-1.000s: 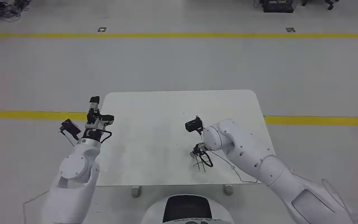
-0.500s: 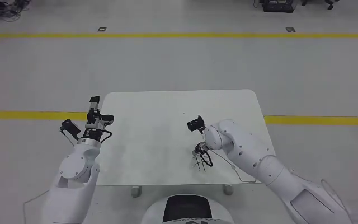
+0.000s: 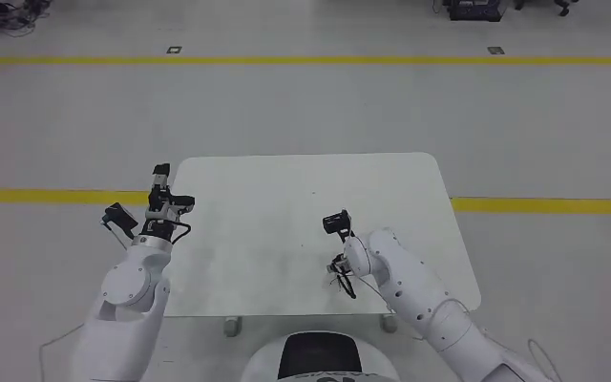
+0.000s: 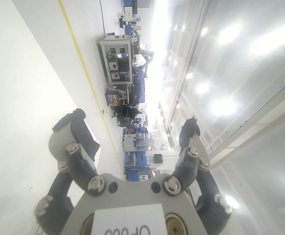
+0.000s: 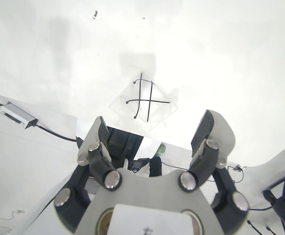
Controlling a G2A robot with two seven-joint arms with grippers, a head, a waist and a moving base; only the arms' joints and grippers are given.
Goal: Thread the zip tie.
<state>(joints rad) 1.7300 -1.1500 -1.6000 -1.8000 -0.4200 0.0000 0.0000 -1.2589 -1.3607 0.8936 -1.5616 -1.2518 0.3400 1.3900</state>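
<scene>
From the top view I have the white rectangular bench (image 3: 286, 191) in front of me. The left gripper (image 3: 160, 177) sits right at the bench's left edge, pointing toward its far side; from up here I cannot tell how its fingers stand. The right gripper (image 3: 338, 269) hangs low over the bench near its front edge, right of the middle. The thin black plastic zip ties (image 3: 345, 286) show as a dark tangle just beside it, closer to that front edge. In the left wrist view the left gripper (image 4: 134, 115) has its two dark fingers (image 4: 75, 131) spread wide apart with nothing between them. The bench runs along beside one finger, with a yellow floor line (image 4: 89, 80) beyond it. In the right wrist view the right gripper (image 5: 154, 116) is spread wide too, its ribbed fingers (image 5: 200, 130) holding nothing above the bench. Just ahead of the fingertips the black plastic zip ties (image 5: 151, 102) lie loose and crossed over one another on a clear square plastic sheet (image 5: 164, 111). The sheet lies flat on the bench close to its front edge, and the fingers are clear of both ties and sheet. A few small dark specks (image 5: 95, 14) dot the bench farther in from that edge. A grey metal box (image 5: 19, 115) with a black cable lies on the floor beyond the bench's front edge.
</scene>
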